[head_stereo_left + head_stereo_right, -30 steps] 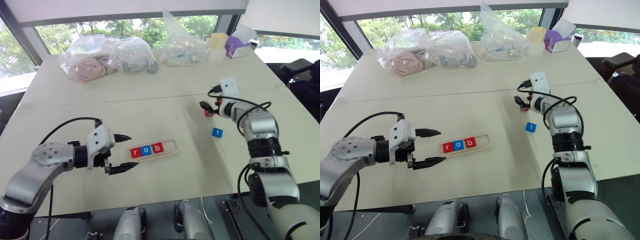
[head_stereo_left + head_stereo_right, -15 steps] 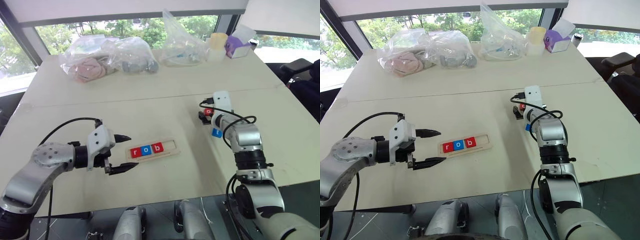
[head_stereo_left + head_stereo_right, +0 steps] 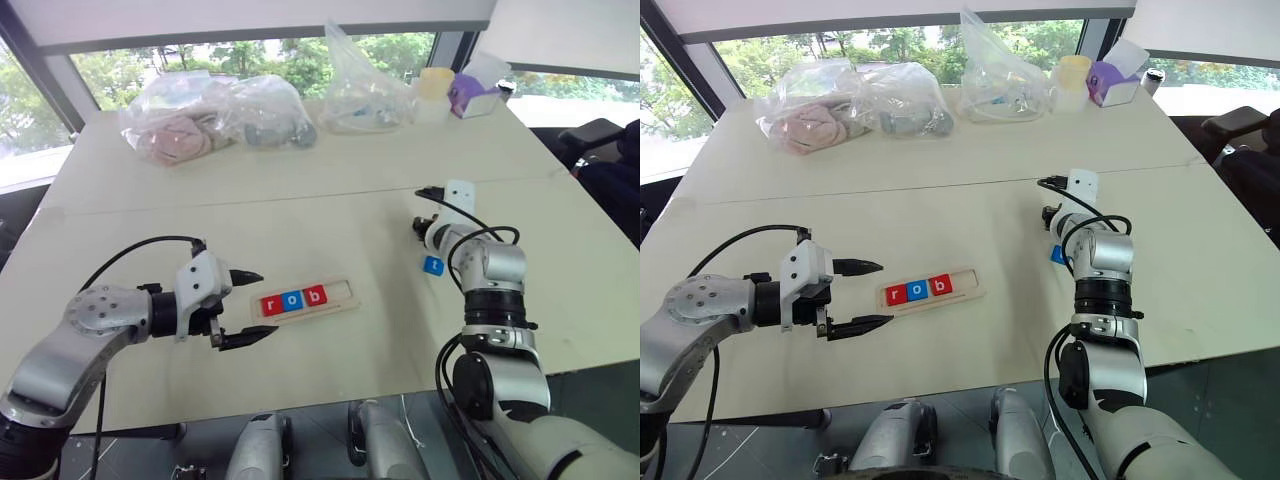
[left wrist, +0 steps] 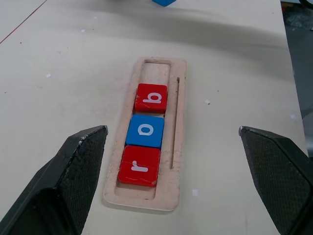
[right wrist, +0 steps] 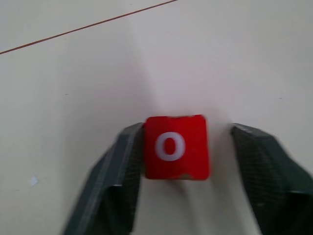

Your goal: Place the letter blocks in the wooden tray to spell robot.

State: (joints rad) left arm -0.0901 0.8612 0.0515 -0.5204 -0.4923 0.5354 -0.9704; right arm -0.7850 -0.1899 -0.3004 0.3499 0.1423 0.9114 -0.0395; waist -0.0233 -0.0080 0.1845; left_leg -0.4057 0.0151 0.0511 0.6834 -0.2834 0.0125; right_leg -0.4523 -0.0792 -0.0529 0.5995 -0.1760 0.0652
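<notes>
The wooden tray (image 3: 338, 293) lies on the table in front of me, holding a red r (image 4: 139, 165), a blue o (image 4: 145, 131) and a red b (image 4: 151, 97) at its left end. My left gripper (image 3: 263, 305) hovers open just left of the tray, with nothing between its fingers. To the right, a blue t block (image 3: 433, 265) lies loose on the table. Just beyond it, my right gripper (image 3: 421, 226) is down at the table and closing on a red o block (image 5: 176, 147), which rests on the surface between its fingers (image 5: 122, 166).
Clear plastic bags (image 3: 210, 115) with soft items sit along the far side, beside another bag (image 3: 365, 85), a yellow cup (image 3: 436, 82) and a purple box (image 3: 478, 92). A seam (image 3: 250, 200) runs across the table. The table's front edge (image 3: 300, 405) is close below the tray.
My right gripper rolled, dipped toward the table around the red o block and began closing from wide open. The left gripper and the tray stayed put.
</notes>
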